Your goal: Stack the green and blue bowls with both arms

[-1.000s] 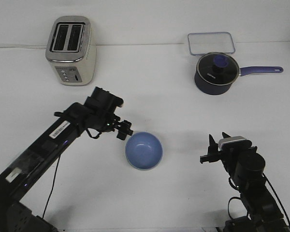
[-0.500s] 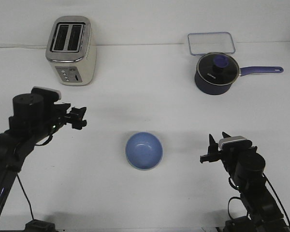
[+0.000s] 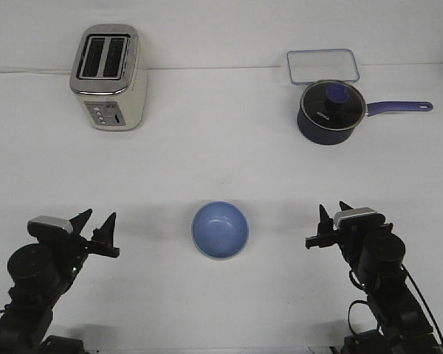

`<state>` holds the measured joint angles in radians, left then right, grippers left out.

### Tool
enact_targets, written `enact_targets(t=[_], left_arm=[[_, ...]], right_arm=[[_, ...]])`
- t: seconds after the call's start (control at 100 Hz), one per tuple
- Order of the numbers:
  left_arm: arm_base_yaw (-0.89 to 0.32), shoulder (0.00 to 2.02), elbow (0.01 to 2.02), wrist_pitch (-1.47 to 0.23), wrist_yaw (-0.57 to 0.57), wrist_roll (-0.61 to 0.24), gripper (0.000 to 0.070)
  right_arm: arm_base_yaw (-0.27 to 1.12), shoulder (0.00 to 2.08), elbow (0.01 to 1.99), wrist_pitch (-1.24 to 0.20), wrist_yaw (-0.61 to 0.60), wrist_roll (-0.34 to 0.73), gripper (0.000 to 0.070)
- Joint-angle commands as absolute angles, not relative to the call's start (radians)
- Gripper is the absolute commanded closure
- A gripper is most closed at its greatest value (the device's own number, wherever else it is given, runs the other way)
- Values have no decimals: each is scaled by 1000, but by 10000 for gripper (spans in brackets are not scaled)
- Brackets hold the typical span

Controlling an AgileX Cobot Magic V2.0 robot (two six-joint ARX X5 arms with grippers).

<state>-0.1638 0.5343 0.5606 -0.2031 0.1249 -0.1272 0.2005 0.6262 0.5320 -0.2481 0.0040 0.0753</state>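
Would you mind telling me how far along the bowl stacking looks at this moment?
It looks finished or nearly so. The blue bowl sits alone mid-table, a pale rim at its lower edge but no green bowl in view, so a stack is hard to confirm. Nothing is in hand: the left end effector and right end effector both sit open near the table's front edge, apart from the bowl. Seemingly nothing remains.

one blue bowl (image 3: 220, 229), one toaster (image 3: 108, 77), one saucepan (image 3: 331, 111)

This looks like a robot test lab set up like a kitchen. A plain white worktop (image 3: 229, 147) holds a toaster (image 3: 108, 76), a dark pot (image 3: 331, 112) and a clear box (image 3: 323, 66) near its far edge.
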Motion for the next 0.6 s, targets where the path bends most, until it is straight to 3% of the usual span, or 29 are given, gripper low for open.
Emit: enact_targets(t=[0.0,0.25,0.31,0.35,0.43,0.47,0.59], left_arm=[[-163,514,554,-201,109,-142,311],[-163,488,550,-240,102,-142,320],[-163,488,550,-239,102,-143,336],[-163,488,550,-239,103,-144,390],[-163,488,550,-241,103,-144,596],[-163,488,550,-241,103,-144,693],[-163,488,550,-240,103,-144,693]], right_arm=[[201,628,534,-239,7,81,379],[201,628,534,-235,8,81,384],[201,628,534,-234,8,81,440],[201,628,534,-234,8,81,516],[201,628,534,-235,8,81,684],[201,628,534,-234,8,81,700],[201,628,534,-231,8,81,700]])
